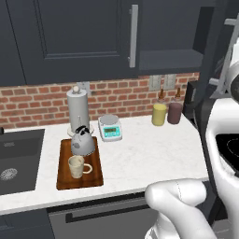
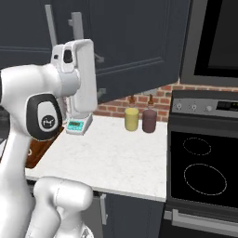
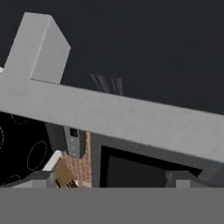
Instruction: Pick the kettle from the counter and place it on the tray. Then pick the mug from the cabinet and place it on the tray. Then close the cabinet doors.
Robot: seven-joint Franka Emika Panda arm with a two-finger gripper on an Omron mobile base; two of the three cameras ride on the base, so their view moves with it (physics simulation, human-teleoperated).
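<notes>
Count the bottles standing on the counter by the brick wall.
2. The yellow bottle stands at the back of the counter, right of the scale; the maroon bottle stands right beside it, nearer the stove. The arm may hide more.

In the left base view the arm [image 1: 224,140] covers the right end of the counter [image 1: 149,154] and the open cabinet door [image 1: 205,65] behind it. The sink [image 1: 18,161] is cut by the left edge. The kettle [image 1: 83,141] hides the far end of the tray [image 1: 79,179] and the foot of the paper-towel roll [image 1: 78,111]. The scale's [image 1: 111,128] display is too small to read.

In the right base view the arm [image 2: 42,116] hides most of the tray [image 2: 39,148] and part of the scale [image 2: 78,124]. The stove [image 2: 204,172] runs off the right edge.

In the hand view a door handle [image 3: 113,116] crosses close and blurred, blocking what lies behind; the fingertips [image 3: 43,178] barely clear the bottom.
</notes>
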